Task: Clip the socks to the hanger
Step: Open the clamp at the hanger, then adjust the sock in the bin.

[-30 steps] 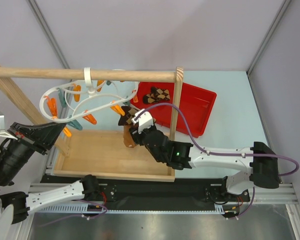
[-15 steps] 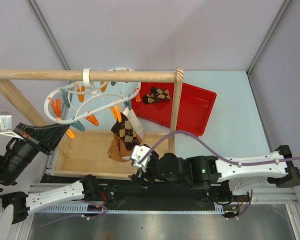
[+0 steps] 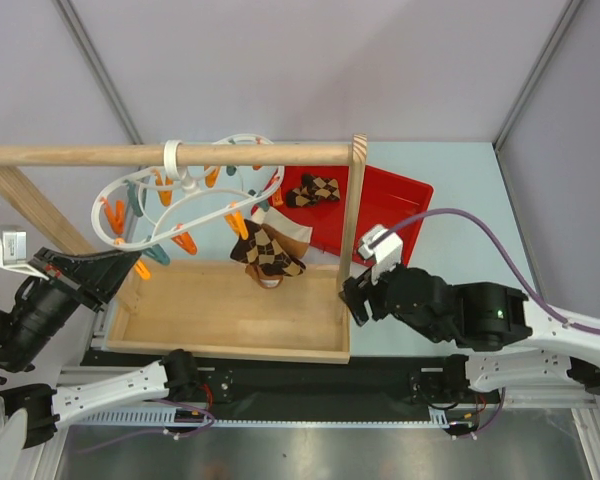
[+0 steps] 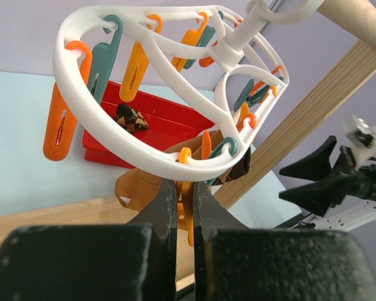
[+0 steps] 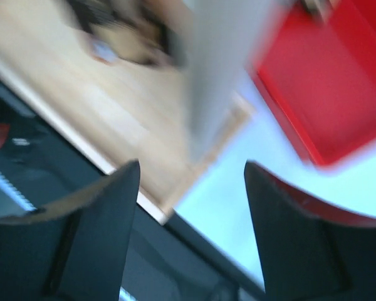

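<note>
The white wavy hanger (image 3: 145, 185) (image 4: 113, 135) hangs by its loop from the wooden rod (image 3: 90, 154). One argyle sock (image 3: 269, 251) (image 4: 238, 174) dangles from a peg on the hanger's right side. A second sock (image 3: 314, 189) (image 4: 130, 116) lies in the red tray (image 3: 400, 215). My left gripper (image 3: 132, 266) (image 4: 183, 188) sits just under the ring, shut on an orange peg (image 4: 189, 216). My right gripper (image 3: 352, 298) (image 5: 191, 182) is open and holds nothing, right of the wooden post (image 3: 356, 200) and away from the hung sock.
A shallow wooden base tray (image 3: 180, 310) lies under the hanger. The slanted wooden leg (image 3: 25, 200) stands at the left. Purple cable (image 3: 500, 245) loops over the right arm. The right wrist view is motion-blurred.
My right gripper has let go of the sock at the hanger, opened, and swung back down and right past the post. The sock now hangs alone. The hanger shifted slightly right.
</note>
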Robot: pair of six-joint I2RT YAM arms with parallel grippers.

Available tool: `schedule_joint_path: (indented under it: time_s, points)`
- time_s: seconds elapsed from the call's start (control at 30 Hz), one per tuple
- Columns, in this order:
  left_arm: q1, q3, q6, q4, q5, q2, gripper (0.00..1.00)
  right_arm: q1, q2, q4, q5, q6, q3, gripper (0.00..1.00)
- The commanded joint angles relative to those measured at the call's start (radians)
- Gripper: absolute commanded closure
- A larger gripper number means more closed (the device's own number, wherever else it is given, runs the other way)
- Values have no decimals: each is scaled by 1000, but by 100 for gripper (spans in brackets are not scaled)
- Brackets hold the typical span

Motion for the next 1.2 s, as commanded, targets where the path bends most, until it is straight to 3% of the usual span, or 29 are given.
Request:
schedule_joint_path:
  time_s: [0.0,0.17,0.23,0.27,0.3,0.37,0.4,0.43,0.47,0.5,0.63,0.77,0.97,1.17]
  points:
    - [-7,7,-17,8,4,10,100,-81,11,-221,188,230,-12,27]
    - [-7,7,-19,9,10,18,100,-302,25,-248,341,371,-56,23]
    - [-7,2,-22,14,11,13,100,-501,9,-164,339,314,-119,23]
    - [-7,-4,-23,19,13,12,100,-573,-1,-25,310,269,-145,23]
    - [-7,-9,-22,17,13,9,100,-746,-20,65,183,179,-215,25]
    - [-7,-16,-28,19,16,6,100,-923,-23,315,-22,112,-277,25]
    - [-7,-18,-28,20,18,5,100,-1001,6,381,-259,104,-304,26]
    - [-7,-18,-28,20,19,5,100,-1139,38,429,-363,121,-305,27]
    - [-6,-16,-28,19,21,7,100,-1182,70,516,-451,136,-302,28]
    - [-6,-13,-31,16,21,10,100,-1209,151,567,-576,150,-297,30]
    - [-6,-7,-45,25,40,6,100,-1226,406,722,-712,145,-182,29]
    - [-6,-39,-55,40,48,-10,100,-1221,714,739,-879,153,87,31]
    - [-7,-79,-52,68,54,-11,100,-1198,1131,678,-955,187,475,32]
    - [-6,-98,-46,86,73,7,100,-1188,1365,598,-1004,286,724,42]
